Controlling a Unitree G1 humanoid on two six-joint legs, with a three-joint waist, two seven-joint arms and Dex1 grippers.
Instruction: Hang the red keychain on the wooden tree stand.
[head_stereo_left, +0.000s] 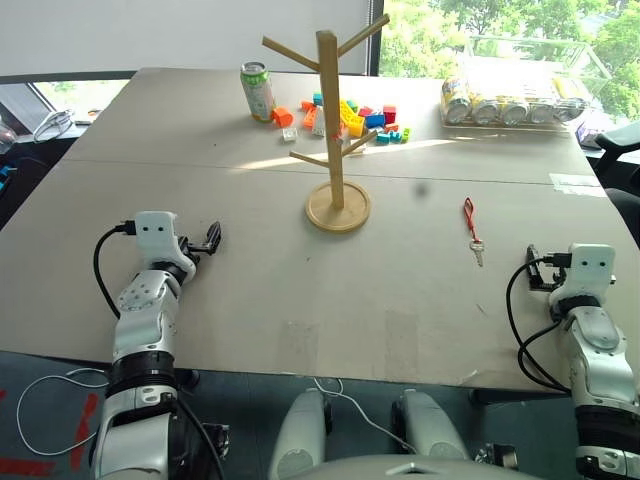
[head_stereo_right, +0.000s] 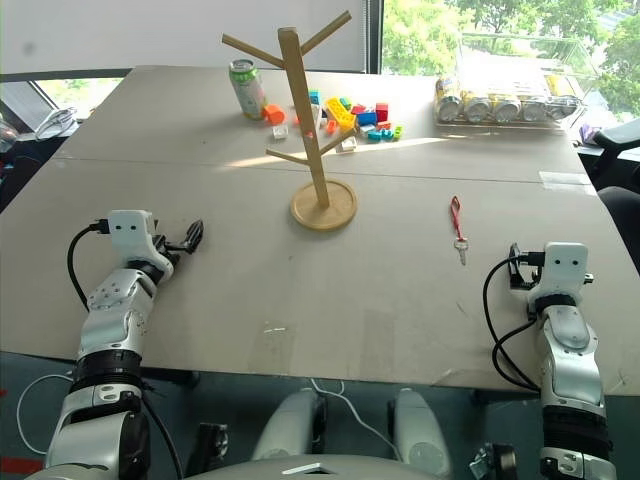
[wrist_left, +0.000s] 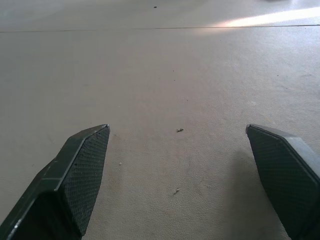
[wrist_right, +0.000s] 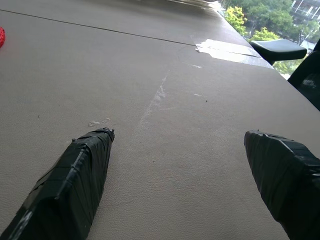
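Note:
The red keychain (head_stereo_left: 469, 217) lies flat on the grey table, its small silver key (head_stereo_left: 477, 250) at the near end. It is to the right of the wooden tree stand (head_stereo_left: 330, 120), which stands upright on its round base (head_stereo_left: 338, 208) mid-table with bare pegs. My right gripper (head_stereo_left: 538, 268) rests low over the table, right of and nearer than the keychain; its jaws are wide open and empty in the right wrist view (wrist_right: 178, 132). Far to the stand's left, my left gripper (head_stereo_left: 208, 240) is also open and empty (wrist_left: 176, 129).
Behind the stand are a green drink can (head_stereo_left: 257, 90) and several scattered coloured toy blocks (head_stereo_left: 350, 118). A clear box of cans (head_stereo_left: 510, 95) sits at the back right. A tape patch (head_stereo_left: 577, 184) marks the table's right edge, beside a dark chair (wrist_right: 278, 49).

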